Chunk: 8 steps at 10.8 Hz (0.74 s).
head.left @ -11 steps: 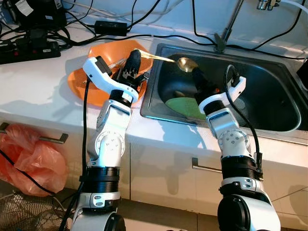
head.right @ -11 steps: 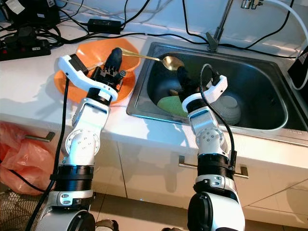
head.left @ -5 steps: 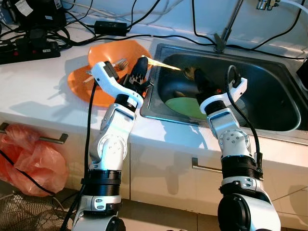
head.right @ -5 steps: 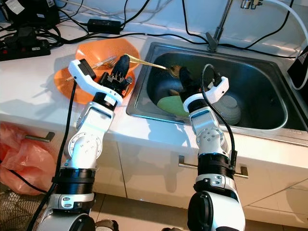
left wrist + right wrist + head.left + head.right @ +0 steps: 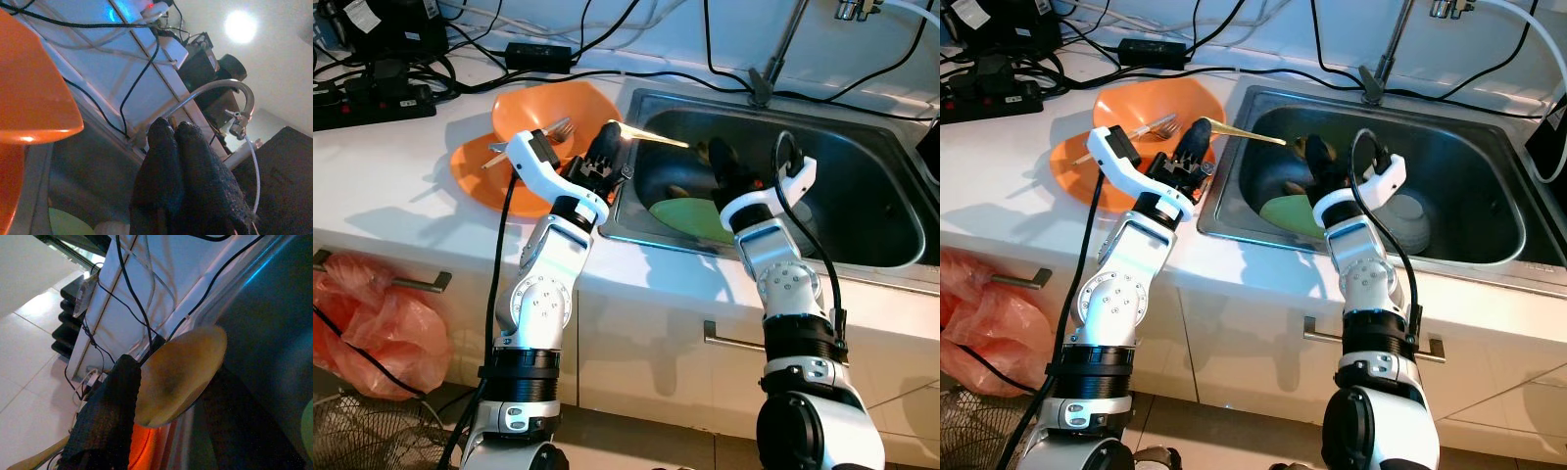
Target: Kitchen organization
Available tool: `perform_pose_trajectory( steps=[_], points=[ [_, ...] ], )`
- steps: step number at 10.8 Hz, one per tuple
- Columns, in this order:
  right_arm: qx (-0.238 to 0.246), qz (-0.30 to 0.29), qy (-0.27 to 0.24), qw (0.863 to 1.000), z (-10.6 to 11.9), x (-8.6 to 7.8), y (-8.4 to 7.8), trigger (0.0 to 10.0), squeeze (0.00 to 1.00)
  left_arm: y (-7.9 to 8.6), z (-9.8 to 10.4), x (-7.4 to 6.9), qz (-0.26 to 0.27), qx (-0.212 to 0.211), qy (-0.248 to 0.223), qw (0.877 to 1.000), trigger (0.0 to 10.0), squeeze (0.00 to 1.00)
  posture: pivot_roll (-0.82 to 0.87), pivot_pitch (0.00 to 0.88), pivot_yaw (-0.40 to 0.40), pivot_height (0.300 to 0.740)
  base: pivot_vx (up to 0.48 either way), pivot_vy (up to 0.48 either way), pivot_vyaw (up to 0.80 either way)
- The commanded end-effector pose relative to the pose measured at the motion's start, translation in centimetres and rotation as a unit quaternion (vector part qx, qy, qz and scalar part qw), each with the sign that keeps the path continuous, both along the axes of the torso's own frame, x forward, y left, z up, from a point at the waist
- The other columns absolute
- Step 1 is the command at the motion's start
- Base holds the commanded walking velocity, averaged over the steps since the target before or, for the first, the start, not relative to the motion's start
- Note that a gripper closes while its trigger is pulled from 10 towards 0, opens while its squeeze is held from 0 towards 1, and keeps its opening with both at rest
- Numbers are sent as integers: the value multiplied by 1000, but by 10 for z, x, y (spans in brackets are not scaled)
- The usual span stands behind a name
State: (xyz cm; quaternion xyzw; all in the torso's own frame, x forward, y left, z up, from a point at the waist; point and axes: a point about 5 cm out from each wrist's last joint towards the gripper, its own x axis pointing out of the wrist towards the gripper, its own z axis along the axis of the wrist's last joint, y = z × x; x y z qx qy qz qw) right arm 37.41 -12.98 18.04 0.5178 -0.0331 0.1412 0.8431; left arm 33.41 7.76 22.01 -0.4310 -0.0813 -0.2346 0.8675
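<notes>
A gold spoon (image 5: 656, 138) hangs level across the sink's left edge. My left gripper (image 5: 610, 142) is shut on the end of its handle, just right of the orange plates (image 5: 475, 176). In the left wrist view the two fingers (image 5: 188, 147) are pressed together with a thin gold tip between them. My right gripper (image 5: 715, 157) reaches out level above the sink (image 5: 862, 176). Its fingers are apart, with the spoon's bowl (image 5: 181, 377) between them. Whether the pads press on the bowl is unclear.
Two orange plates overlap on the white counter, with a fork (image 5: 556, 127) on them. A green plate (image 5: 690, 217) and a white bowl (image 5: 1410, 220) lie in the sink. A faucet (image 5: 781, 44), cables and a power strip (image 5: 362, 103) sit behind. A red bag (image 5: 372, 328) hangs below.
My left gripper has carried the spoon to the right, off the orange plates to the sink's edge. The spoon's bowl has come down between the right gripper's fingers.
</notes>
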Motion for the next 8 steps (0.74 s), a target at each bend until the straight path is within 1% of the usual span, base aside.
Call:
perform_pose_trajectory(
  steps=[1,4,5,8],
  points=[
    [-2,-8,-4,1000,3,2,-5,10000,0,-21,5,-7,-38,-30,-6,999,10000,0,122,71,-74,740,0,0,0],
    [0,-23,5,1000,2,3,-8,10000,0,-22,1,-9,-48,-21,4,999,10000,0,122,72,-76,740,0,0,0],
    [5,-28,7,1000,2,4,-10,0,0,-22,-2,-8,-47,-12,12,999,10000,0,123,72,-76,740,0,0,0],
    [11,-37,6,999,2,5,-13,0,0,-21,-6,-7,-42,-5,22,999,10000,0,122,71,-76,740,0,0,0]
  ],
)
